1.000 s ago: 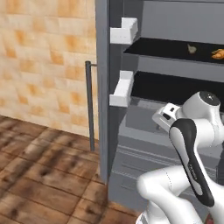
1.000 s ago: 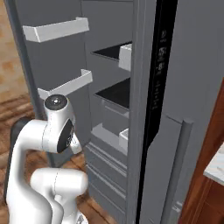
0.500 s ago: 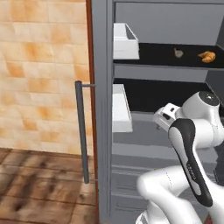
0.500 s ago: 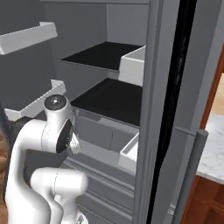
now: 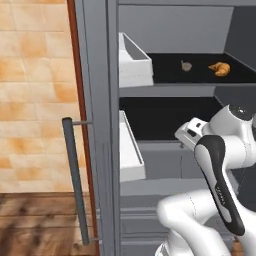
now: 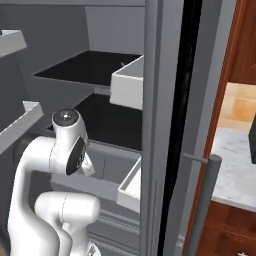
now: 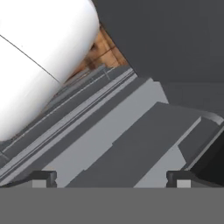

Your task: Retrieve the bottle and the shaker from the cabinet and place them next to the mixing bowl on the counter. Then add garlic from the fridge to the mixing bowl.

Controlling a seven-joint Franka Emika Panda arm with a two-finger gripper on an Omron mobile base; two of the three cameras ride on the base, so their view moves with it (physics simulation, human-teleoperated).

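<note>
we face the open fridge (image 5: pixel 100 100), our gripper (image 7: pixel 111 178) spread wide and holding nothing, pointed down at the grey lower drawers (image 7: pixel 131 144), small garlic (image 5: pixel 186 65) on the upper dark shelf (image 5: pixel 200 75) beside an orange item (image 5: pixel 220 68)

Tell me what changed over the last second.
The base drove toward the open fridge, so its shelves and door bins now look closer in both base views. Nothing was grasped or released. The gripper stays open and empty, and the arm keeps its folded pose.

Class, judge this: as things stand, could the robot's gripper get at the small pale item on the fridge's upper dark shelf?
Probably yes: the fridge stands open, nothing blocks the pale item, and the open gripper is empty, though it points low.
</note>
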